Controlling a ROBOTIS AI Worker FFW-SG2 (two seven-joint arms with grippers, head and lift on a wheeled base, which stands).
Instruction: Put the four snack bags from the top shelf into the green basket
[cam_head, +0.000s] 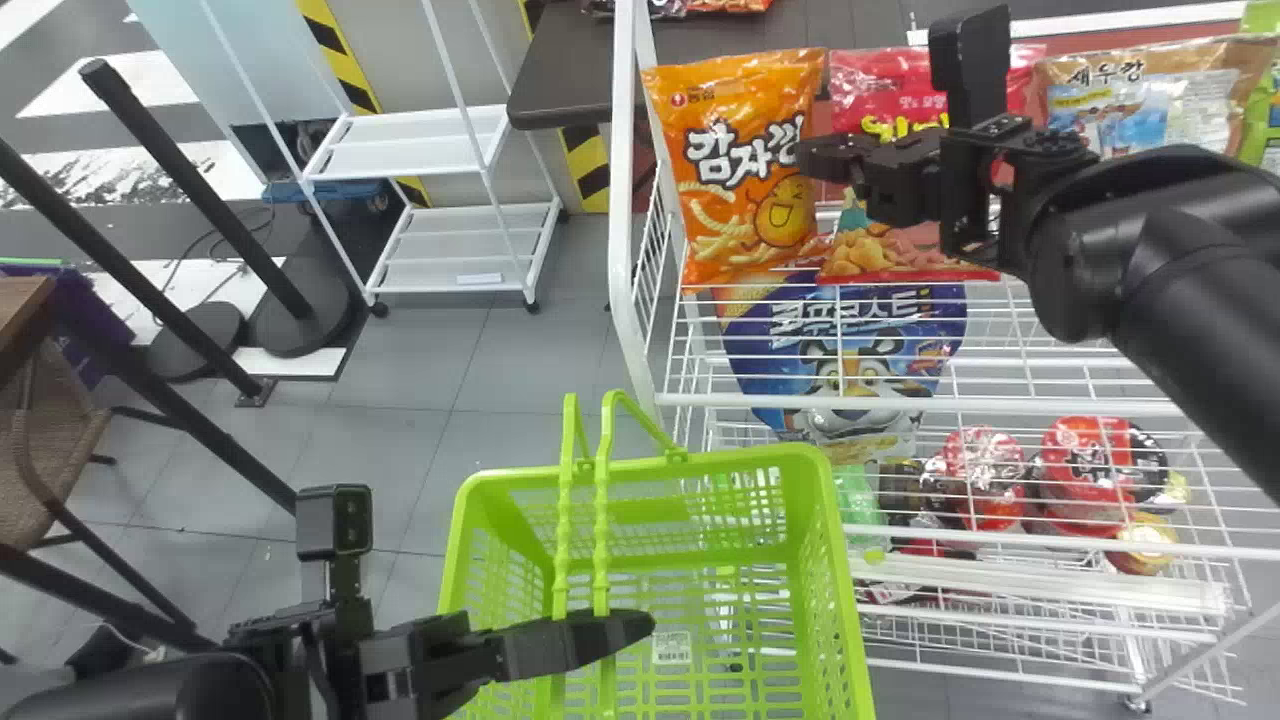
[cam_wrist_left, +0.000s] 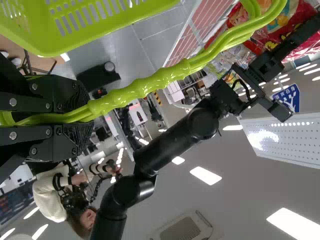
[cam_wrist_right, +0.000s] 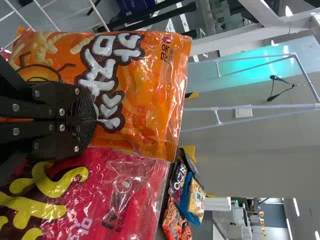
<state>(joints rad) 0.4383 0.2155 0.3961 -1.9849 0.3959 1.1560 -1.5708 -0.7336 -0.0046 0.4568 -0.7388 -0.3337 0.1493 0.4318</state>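
Right gripper (cam_head: 806, 160) at orange bag (cam_head: 735, 170), fingers closed together, no foil seen pinched; bag stands on top shelf (cam_head: 1050, 406), likely first pick, being nearest basket. Left gripper (cam_head: 645, 628) clamps handles (cam_head: 602, 520), presumably steadying green basket (cam_head: 844, 560) for drops.

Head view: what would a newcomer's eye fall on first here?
Probably the lime-green plastic basket low in the middle, its handles held by the black left gripper. Then the glossy orange snack bag at the left end of the white wire top shelf, with the black right gripper at its right edge.
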